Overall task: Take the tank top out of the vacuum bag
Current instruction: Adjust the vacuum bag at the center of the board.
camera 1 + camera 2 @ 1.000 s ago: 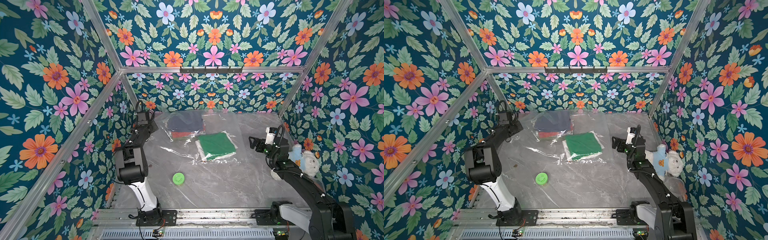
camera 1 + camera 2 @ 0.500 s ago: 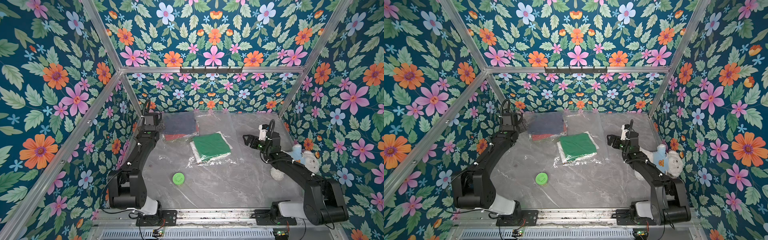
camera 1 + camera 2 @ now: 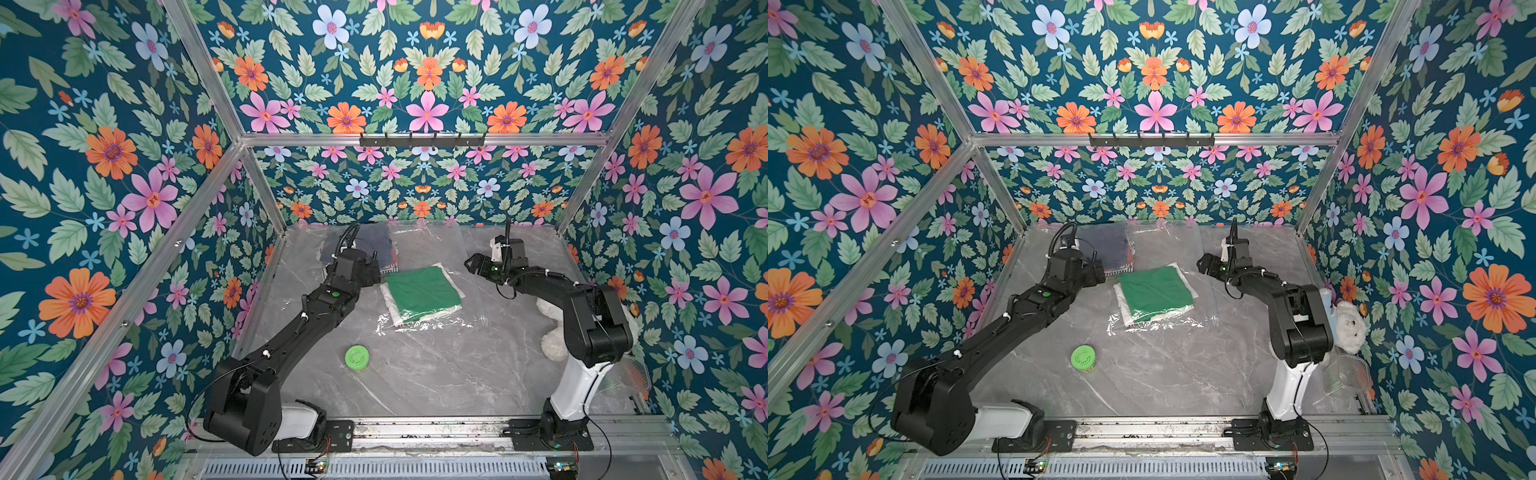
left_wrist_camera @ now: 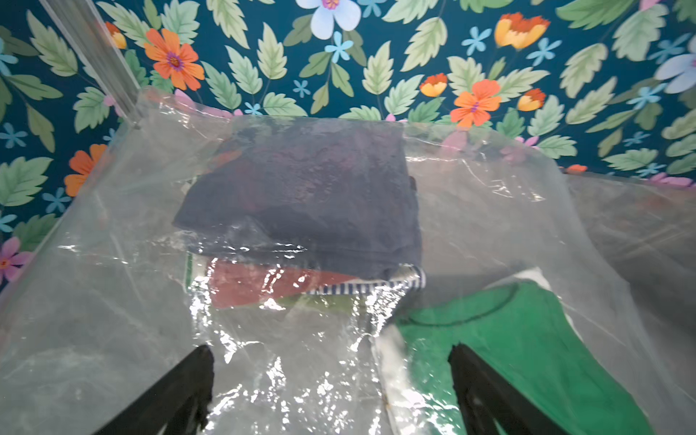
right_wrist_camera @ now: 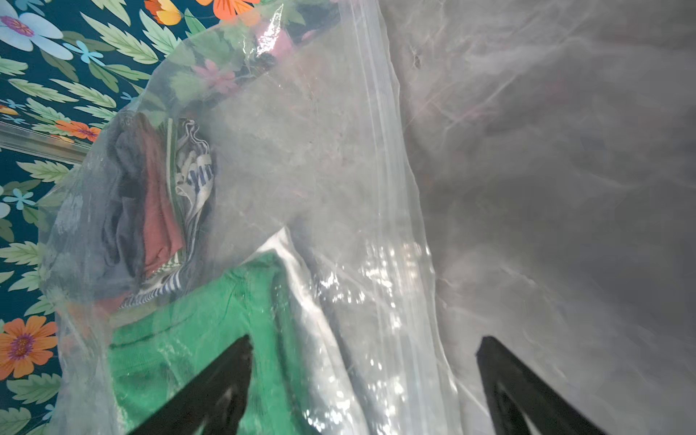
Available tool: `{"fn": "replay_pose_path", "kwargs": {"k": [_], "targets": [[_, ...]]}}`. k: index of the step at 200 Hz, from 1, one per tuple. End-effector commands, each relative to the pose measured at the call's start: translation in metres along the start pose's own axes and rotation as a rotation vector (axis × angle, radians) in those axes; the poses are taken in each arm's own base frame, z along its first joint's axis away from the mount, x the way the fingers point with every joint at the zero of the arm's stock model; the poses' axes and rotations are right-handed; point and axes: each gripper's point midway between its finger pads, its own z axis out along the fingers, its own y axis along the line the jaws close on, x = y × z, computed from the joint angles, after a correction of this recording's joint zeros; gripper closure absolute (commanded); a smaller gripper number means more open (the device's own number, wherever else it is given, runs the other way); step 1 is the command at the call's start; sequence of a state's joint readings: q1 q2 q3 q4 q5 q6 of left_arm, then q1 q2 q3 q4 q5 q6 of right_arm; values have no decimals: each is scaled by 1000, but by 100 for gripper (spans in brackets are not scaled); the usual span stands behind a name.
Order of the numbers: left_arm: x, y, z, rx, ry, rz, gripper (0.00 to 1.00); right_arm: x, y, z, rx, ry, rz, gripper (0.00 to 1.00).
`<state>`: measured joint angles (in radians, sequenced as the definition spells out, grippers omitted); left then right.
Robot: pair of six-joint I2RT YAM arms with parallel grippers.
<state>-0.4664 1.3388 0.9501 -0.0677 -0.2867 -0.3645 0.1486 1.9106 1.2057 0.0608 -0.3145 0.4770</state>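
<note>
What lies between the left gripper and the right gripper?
The vacuum bag lies there, with the far edge of the folded green garment inside it; both top views show this.

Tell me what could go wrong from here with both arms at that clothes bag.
1. The left gripper and right gripper hover open by the glossy vacuum bag; their fingers may pinch only film and drag the whole bag.
2. The green garment lies close beside a dark folded stack inside; pulling one could shift the other.
3. I cannot tell whether the zip strip is open; clothing could jam there.
</note>
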Motion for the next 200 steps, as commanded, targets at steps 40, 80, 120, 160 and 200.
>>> {"fn": "replay_pose_path", "kwargs": {"k": [40,80,120,160,200], "targets": [[73,-18,3,105,161,-205,4,18,-2,39,-47,136,100,23],[108,-18,17,122,217,-314,6,16,3,22,-43,95,86,76],[125,-20,50,92,275,-333,13,27,8,-5,-70,61,83,99],[135,-24,91,97,336,-348,28,50,5,-25,-88,57,100,100],[138,-23,122,60,366,-334,38,71,25,-38,-157,67,46,77]]}}
